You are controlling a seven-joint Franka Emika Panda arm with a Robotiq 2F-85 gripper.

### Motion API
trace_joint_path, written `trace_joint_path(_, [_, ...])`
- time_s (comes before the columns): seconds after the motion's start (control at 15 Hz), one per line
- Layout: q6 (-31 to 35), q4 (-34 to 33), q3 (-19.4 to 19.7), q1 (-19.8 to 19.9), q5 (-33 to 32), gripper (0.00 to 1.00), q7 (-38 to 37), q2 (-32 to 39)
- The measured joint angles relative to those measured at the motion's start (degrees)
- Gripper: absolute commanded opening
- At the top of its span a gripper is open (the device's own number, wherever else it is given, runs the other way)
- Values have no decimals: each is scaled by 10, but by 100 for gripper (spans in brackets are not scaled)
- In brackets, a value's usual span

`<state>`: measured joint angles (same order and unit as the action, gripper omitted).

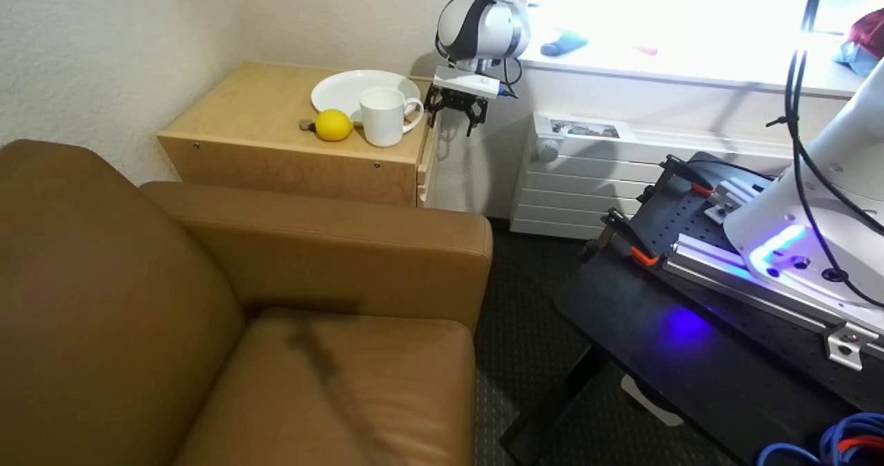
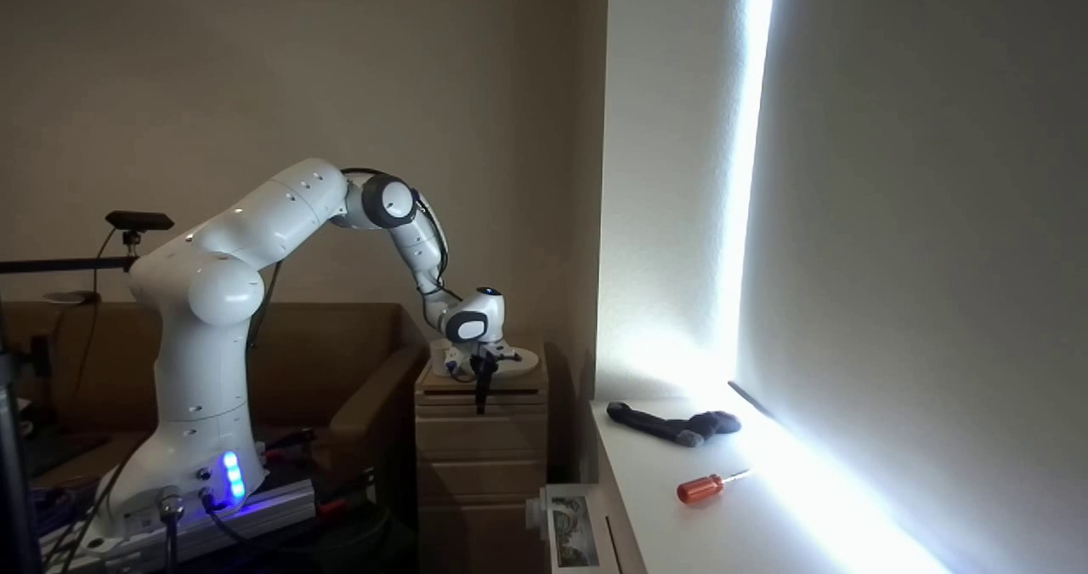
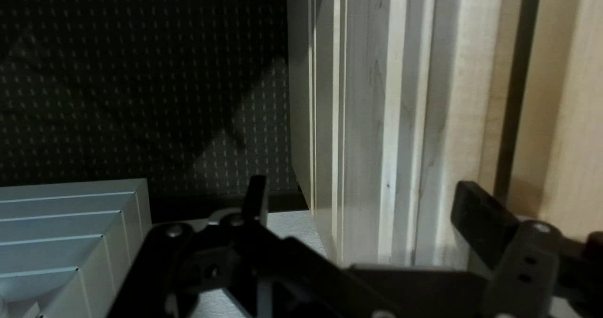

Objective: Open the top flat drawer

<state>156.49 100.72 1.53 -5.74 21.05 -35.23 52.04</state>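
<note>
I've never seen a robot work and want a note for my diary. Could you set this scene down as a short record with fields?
Machine: white robot arm, extended to a wooden cabinet
Tool: black gripper, jaws apart, at the cabinet's drawer side
Job: open the top flat drawer
Drawer state: not pulled far out; fully shut or slightly ajar, can't tell
Contact: can't tell whether gripper and drawer touch
On cabinet top: white plate, white mug, yellow round thing
Nearby: brown sofa, white radiator; screwdriver on the windowsill
</note>
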Motion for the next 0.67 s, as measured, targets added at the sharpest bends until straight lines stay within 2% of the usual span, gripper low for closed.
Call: trace_joint_path(0.67, [20,2,-5,4,10,100,0,-4])
